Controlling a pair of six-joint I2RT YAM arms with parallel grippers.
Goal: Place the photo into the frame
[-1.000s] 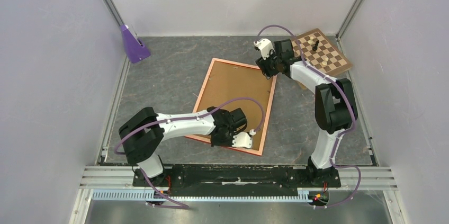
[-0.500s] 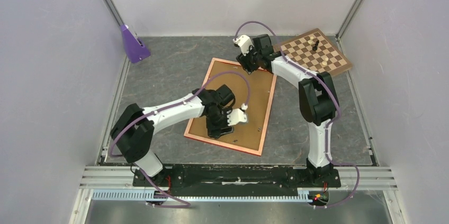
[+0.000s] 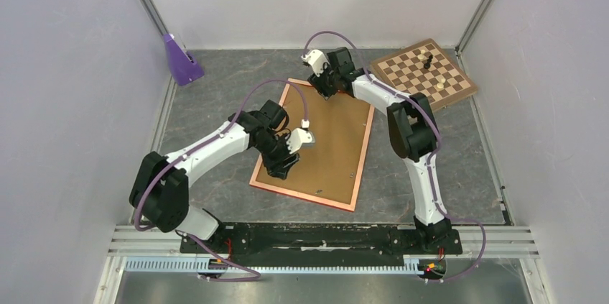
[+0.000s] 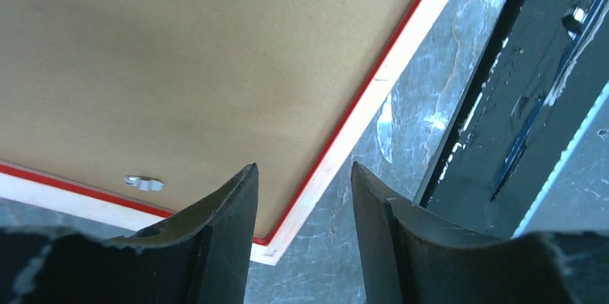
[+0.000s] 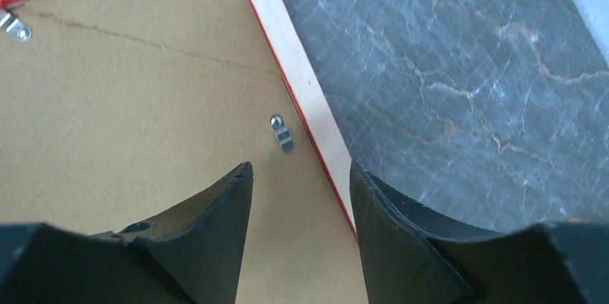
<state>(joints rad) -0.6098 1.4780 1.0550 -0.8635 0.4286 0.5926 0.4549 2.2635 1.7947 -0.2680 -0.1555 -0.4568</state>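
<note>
The frame (image 3: 363, 147), thin and orange-red, lies back-up in the middle of the table. A brown backing board (image 3: 327, 142) with small metal clips (image 4: 143, 183) fills it. The photo is hidden. My left gripper (image 3: 279, 169) hovers over the frame's near left part; in the left wrist view it (image 4: 301, 174) is open and empty above the frame's corner (image 4: 273, 246). My right gripper (image 3: 324, 91) hangs over the frame's far edge, open and empty (image 5: 300, 171), with the frame's rim (image 5: 301, 81) and a clip (image 5: 282, 134) just ahead of its fingers.
A brown chessboard (image 3: 424, 72) with a few pieces sits at the back right, close to the right arm. A purple object (image 3: 181, 60) stands in the back left corner. White walls enclose the grey table (image 3: 215, 103); a metal rail (image 3: 323, 236) runs along the near edge.
My left gripper has opened and moved from the frame's near edge to its near left part. The right arm has swung left along the frame's far edge.
</note>
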